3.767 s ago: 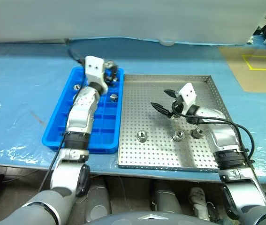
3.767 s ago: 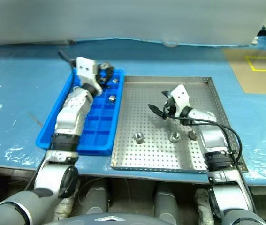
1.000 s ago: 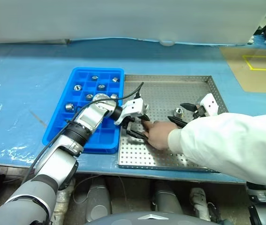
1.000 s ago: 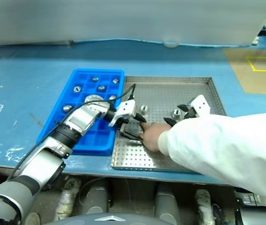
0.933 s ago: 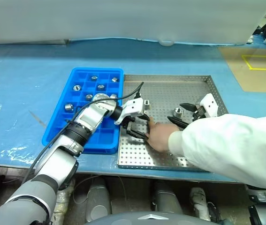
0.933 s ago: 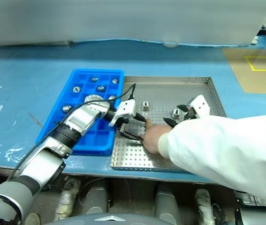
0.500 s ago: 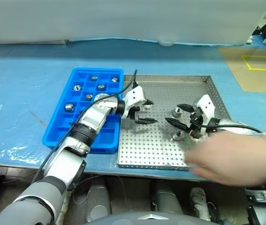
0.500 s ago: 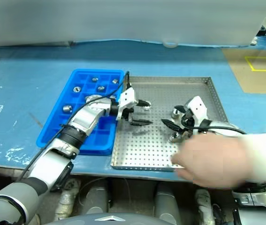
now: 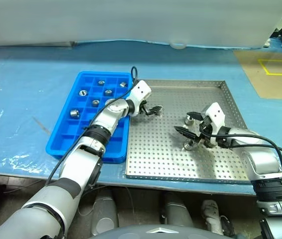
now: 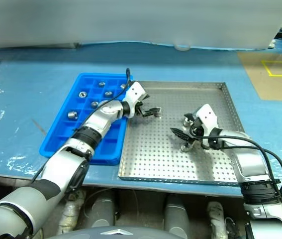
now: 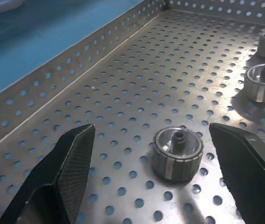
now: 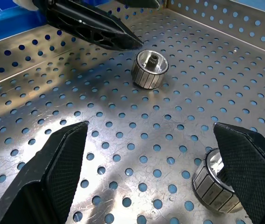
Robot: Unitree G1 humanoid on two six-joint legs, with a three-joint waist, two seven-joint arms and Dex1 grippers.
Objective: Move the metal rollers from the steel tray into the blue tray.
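Left gripper lines up on a roller by the steel tray's far-left corner

While three metal rollers lie on the steel tray (image 9: 180, 164), its perforated floor serves as the landmark; the blue tray (image 9: 63, 137) sits touching its left rim, with several rollers already dropped into the far compartments; the left gripper (image 9: 152, 109) reaches in over that left rim, fingers spread apart and holding nothing; the right gripper (image 9: 190, 130) hovers over the tray's right-centre, fingers also wide apart and empty. The nearest roller (image 11: 177, 153) stands on end on the floor directly ahead of the left gripper, between its two fingers, its dark bore pointing up; two further rollers (image 11: 264, 83) lie beyond, beside the right gripper; one of these (image 12: 216, 182) rests near the right gripper's own finger. My reading: the left arm is the nearer one for the upright roller.
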